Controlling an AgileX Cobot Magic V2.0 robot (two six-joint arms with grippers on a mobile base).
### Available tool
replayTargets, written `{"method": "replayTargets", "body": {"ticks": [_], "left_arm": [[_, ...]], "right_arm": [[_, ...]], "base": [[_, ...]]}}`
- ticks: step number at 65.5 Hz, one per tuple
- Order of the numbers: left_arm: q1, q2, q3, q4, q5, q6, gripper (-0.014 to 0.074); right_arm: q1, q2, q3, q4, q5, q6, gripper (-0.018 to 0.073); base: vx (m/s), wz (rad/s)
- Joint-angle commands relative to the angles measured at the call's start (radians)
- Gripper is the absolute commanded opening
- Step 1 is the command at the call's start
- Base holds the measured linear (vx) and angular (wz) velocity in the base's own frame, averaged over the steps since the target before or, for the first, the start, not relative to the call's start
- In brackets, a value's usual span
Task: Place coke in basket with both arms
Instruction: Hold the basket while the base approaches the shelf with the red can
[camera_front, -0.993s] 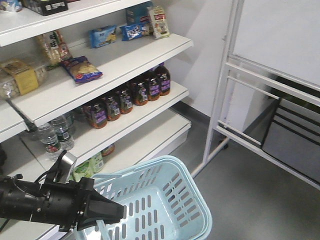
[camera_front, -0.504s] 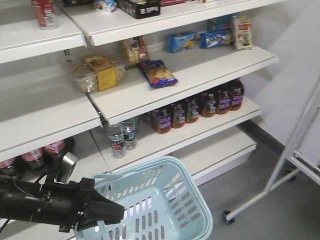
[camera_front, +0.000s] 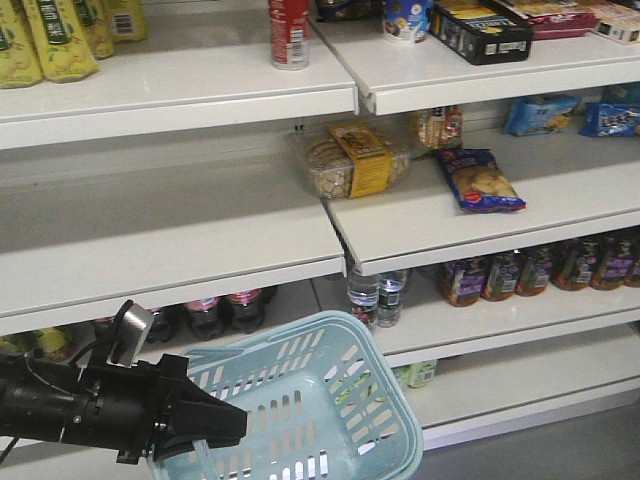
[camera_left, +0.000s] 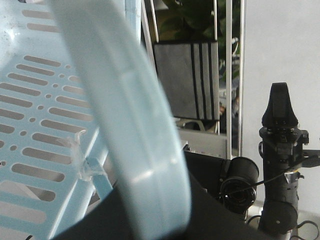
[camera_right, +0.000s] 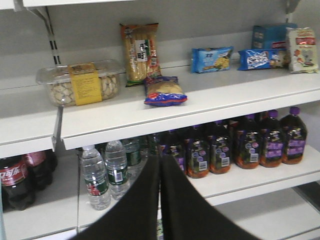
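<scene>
Exterior front-facing view: my left gripper is clamped on the basket handle; my right gripper, pressed together and empty, is out of view. The coke stands on the top shelf, well above; a hasty upward reach could topple it.

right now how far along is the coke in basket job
Done: the left fingers hold the basket up by its near edge, opening upward. In hand: nothing more; the right fingers are shut together and empty. Left: the coke stands untouched on the top shelf, and no can shows inside the basket, so picking and placing remain.
</scene>
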Motion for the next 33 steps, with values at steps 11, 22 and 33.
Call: {"method": "replayTargets", "body": {"ticks": [11, 22, 33], "left_arm": [[-0.005, -0.036, -0.016, -0.064, 0.086, 0.004, -0.0006], [-0.005, -0.036, -0.016, -0.064, 0.086, 0.004, -0.0006], [-0.005, -0.036, -0.016, -0.064, 0.086, 0.004, -0.0006]], "right_arm": [[-0.005, 0.014, 0.006, -0.007, -0.073, -0.009, -0.001], [-0.005, 0.014, 0.006, -0.007, -0.073, -0.009, -0.001], [-0.005, 0.014, 0.006, -0.007, -0.073, -0.009, -0.001]], "base": [[0.09, 0.36], [0.08, 0.33], [0.07, 0.28]]}}
